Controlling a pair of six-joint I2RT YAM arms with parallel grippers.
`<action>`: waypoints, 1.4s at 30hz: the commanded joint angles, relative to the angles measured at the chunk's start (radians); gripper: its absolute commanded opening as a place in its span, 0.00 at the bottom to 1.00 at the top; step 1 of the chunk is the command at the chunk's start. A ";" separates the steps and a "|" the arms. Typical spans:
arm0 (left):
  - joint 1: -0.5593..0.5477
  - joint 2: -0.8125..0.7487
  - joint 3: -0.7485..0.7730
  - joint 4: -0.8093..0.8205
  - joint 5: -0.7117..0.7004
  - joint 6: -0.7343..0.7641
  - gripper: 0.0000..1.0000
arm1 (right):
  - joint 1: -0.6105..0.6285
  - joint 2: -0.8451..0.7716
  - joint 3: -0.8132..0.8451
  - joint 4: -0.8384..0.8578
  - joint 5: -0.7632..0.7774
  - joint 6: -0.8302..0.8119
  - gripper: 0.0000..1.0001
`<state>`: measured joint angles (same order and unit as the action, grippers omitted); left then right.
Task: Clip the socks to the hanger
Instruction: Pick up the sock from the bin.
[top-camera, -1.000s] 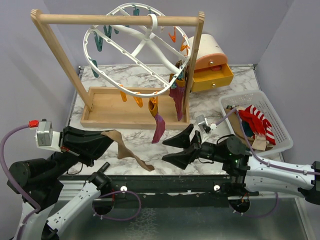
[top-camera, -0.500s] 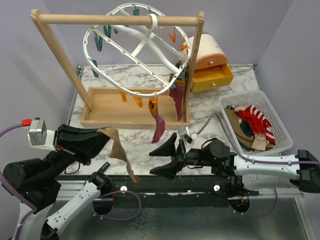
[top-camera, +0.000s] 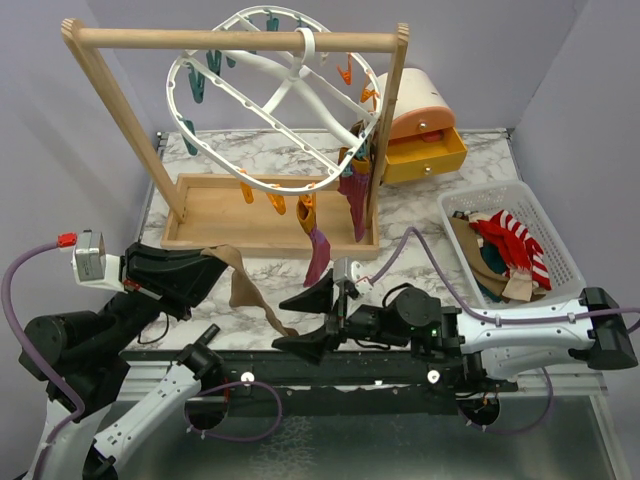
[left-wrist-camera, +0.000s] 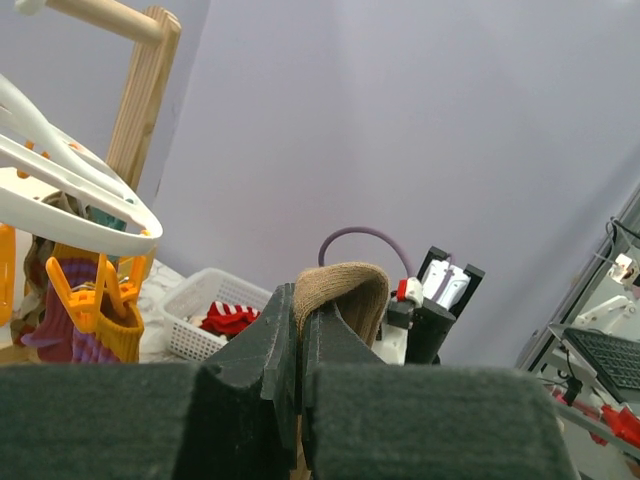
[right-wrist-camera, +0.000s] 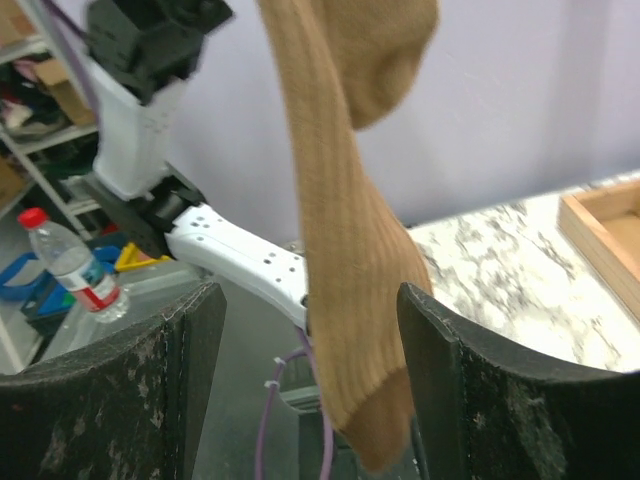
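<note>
Left gripper is clenched on the cuff end of the tan sock. In the left wrist view the fabric folds over the top of the pinched fingertips, and I see no gap between the jaws. The arm holds the sock up off the marble table, at its near edge, in front of the wooden rack. The rest of the sock dangles down and to the right, toward the right arm.

Right gripper is released, its jaws standing wide apart and pointing left. In the right wrist view the tan sock hangs straight down between the two fingers, toe end lowest. It sits closer to the finger on the right of that picture. I cannot tell whether it touches that pad. Nothing is pinched there.

The hanger hangs tilted from the rack's top bar by its hook. Two maroon socks are clipped along its lower right rim, one hanging lower than the other. Orange and teal clips dangle round the ring.

The white basket sits at the right of the table and holds more socks, a red-and-white striped sock on top.
</note>
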<state>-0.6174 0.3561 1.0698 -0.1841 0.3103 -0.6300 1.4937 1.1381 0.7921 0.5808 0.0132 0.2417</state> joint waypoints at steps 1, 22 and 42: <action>0.000 -0.011 0.003 -0.003 -0.027 0.013 0.00 | 0.014 0.028 0.032 -0.117 0.152 -0.033 0.74; 0.001 -0.042 -0.028 -0.143 -0.090 0.117 0.76 | 0.031 0.099 0.187 -0.401 0.204 0.155 0.01; -0.001 -0.244 -0.216 -0.290 -0.312 0.315 0.99 | 0.031 -0.400 0.186 -1.166 0.315 1.013 0.01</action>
<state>-0.6174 0.0902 0.8616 -0.4629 0.0246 -0.4072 1.5177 0.7143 0.9760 -0.4210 0.2680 1.0569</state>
